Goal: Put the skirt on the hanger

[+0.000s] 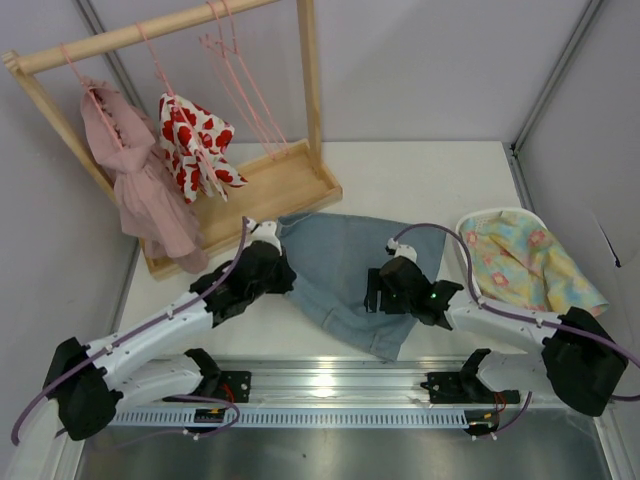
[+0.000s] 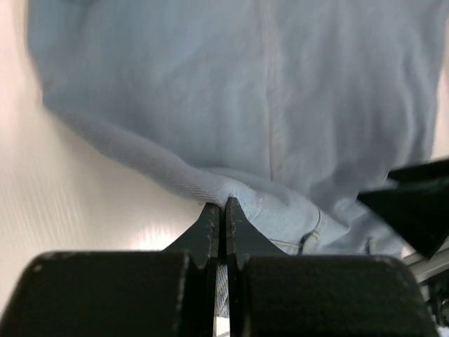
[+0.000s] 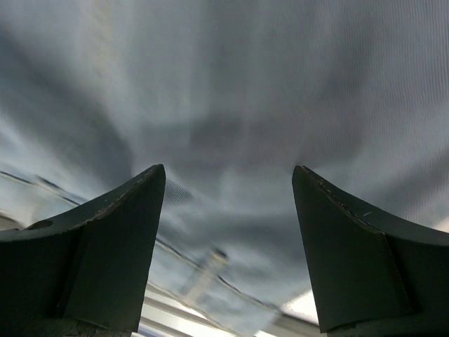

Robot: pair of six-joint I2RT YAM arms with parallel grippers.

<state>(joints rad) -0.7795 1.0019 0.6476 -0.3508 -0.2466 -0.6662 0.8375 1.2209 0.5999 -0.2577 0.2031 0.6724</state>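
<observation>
My left gripper pinches a fold of the denim skirt, centre frame. Right gripper gapes wide — over the denim.

Probably a lab: grey booth walls, aluminium rail.

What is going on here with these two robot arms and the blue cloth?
Two arms work on a denim skirt lying on the table. The left gripper is shut on its edge, pinching a fold. The right gripper is open just over the fabric, holding nothing. Empty pink hangers hang on the wooden rack behind; the skirt is on none yet.
</observation>
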